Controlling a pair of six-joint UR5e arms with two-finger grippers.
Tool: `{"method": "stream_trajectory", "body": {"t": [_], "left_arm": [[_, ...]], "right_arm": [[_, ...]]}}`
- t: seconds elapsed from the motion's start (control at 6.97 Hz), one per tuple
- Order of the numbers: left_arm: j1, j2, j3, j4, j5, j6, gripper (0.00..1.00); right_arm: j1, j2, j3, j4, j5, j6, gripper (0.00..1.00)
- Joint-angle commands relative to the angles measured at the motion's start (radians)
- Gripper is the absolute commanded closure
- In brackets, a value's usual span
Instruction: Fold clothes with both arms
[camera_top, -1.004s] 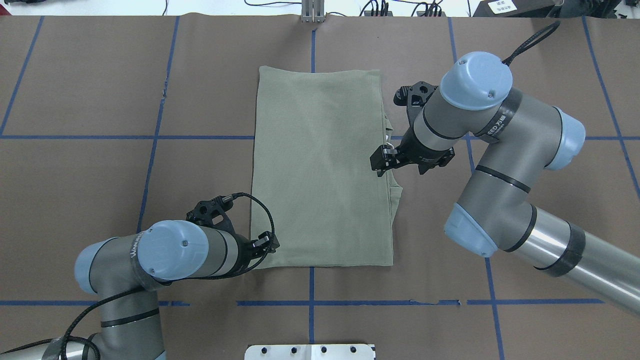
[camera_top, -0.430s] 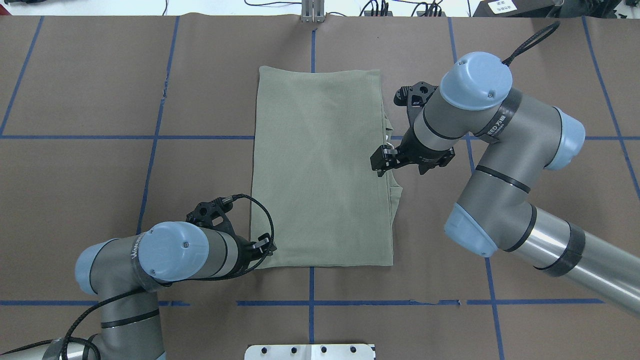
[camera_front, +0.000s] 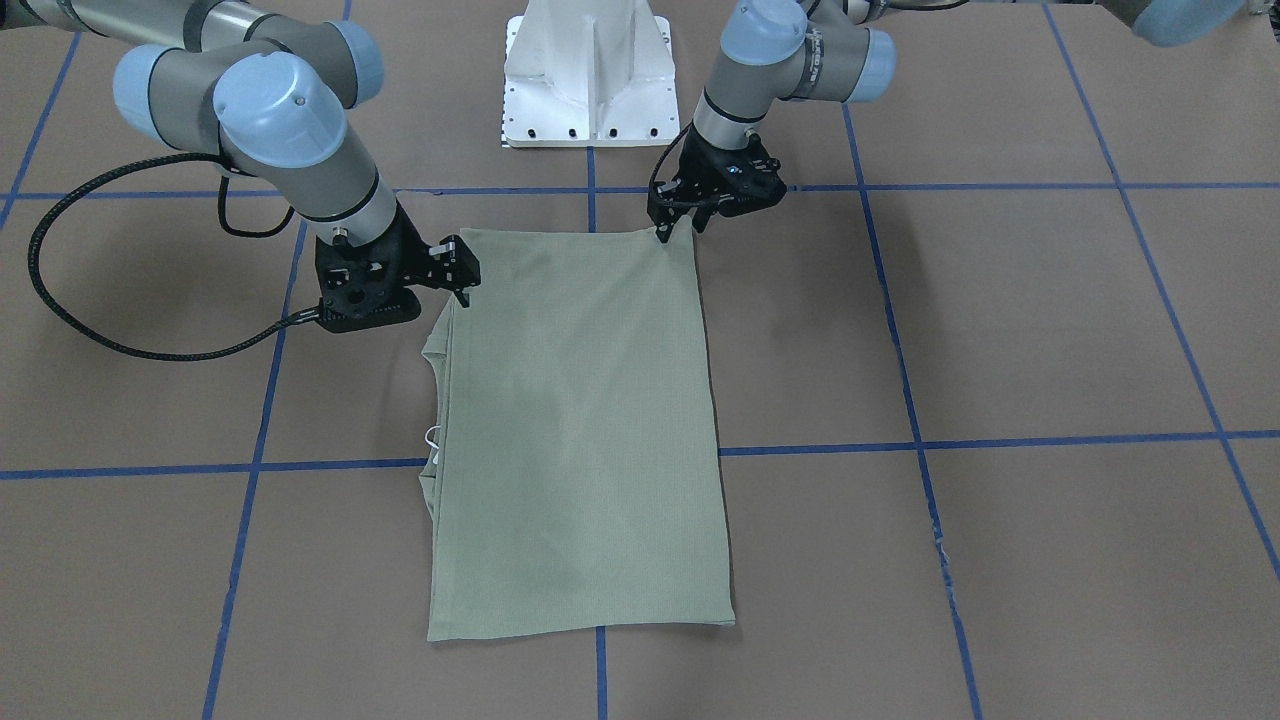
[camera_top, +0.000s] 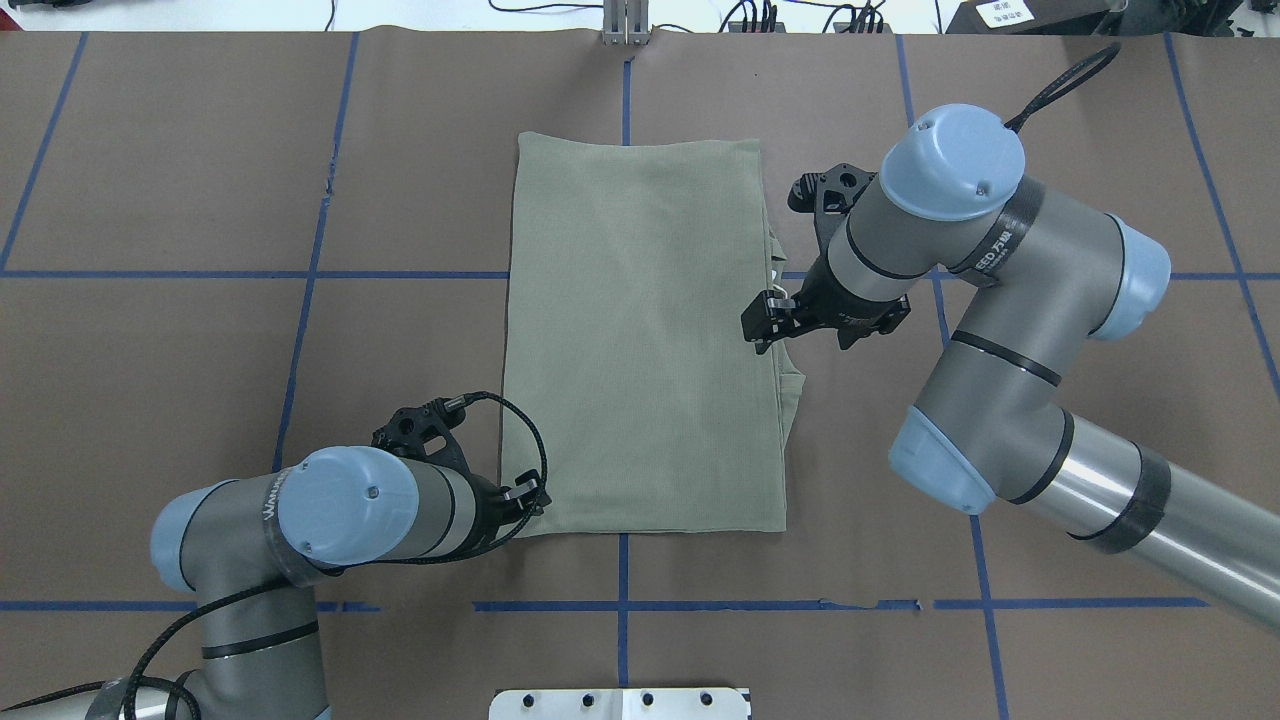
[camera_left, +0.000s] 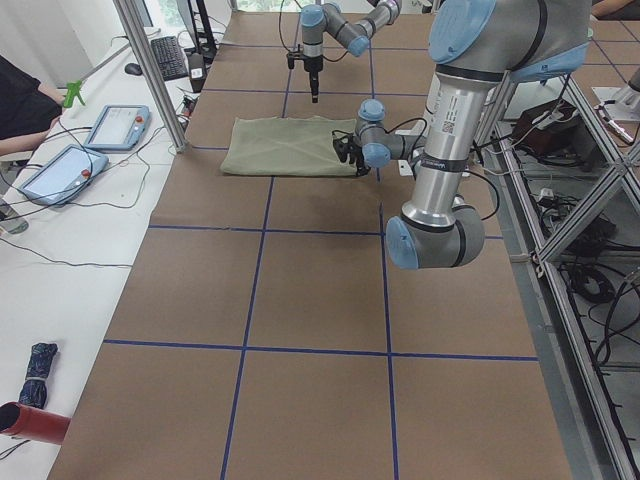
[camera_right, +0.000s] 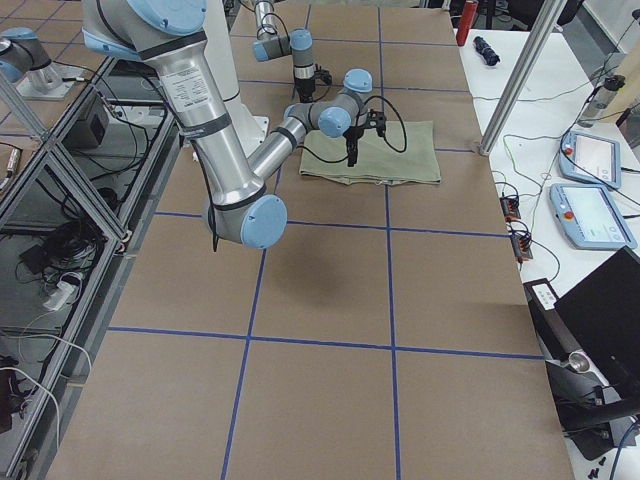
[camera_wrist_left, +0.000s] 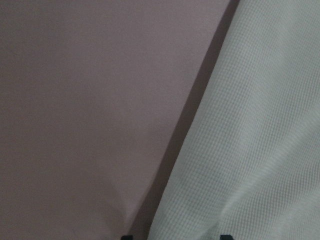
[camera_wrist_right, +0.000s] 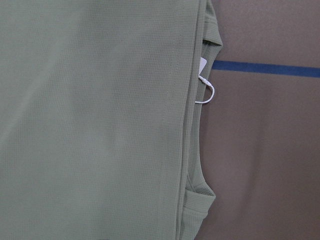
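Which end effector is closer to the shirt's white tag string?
Right. The right end effector hangs near the tag string; the left end effector is at the shirt's opposite corner.

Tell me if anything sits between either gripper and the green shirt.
Nothing visible does. The left gripper is at the folded green shirt's corner nearest the robot, the right gripper at its side edge; only brown table paper lies around them.

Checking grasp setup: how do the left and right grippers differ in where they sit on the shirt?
The left gripper is at the shirt's near-left corner; the right gripper is midway along its right edge. The left gripper's jaws stand open; the right's are open too, though how wide is unclear. Both are at the shirt's edge.
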Motion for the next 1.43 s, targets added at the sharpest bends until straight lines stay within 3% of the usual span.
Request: {"method": "stream_trajectory", "body": {"t": [0.0,0.29,0.43,0.86,1.29], "left_arm": [[0.001,0.001,0.0,0.0,0.0,0.0,0.62],[0.016,0.001,0.0,0.0,0.02,-0.003,0.92],[0.016,0.001,-0.004,0.0,0.023,-0.003,1.0],[0.034,-0.007,-0.065,0.107,0.032,0.002,1.0],[0.037,-0.007,-0.106,0.135,0.031,0.002,1.0]], "right_arm": [[0.0,-0.004,0.0,0.0,0.0,0.0,0.0],[0.002,-0.004,0.0,0.0,0.0,0.0,0.0],[0.002,-0.004,0.0,0.0,0.0,0.0,0.0],[-0.041,-0.021,0.026,0.011,-0.017,0.143,0.0],[-0.237,-0.088,0.133,0.014,-0.182,0.499,0.0]]}}
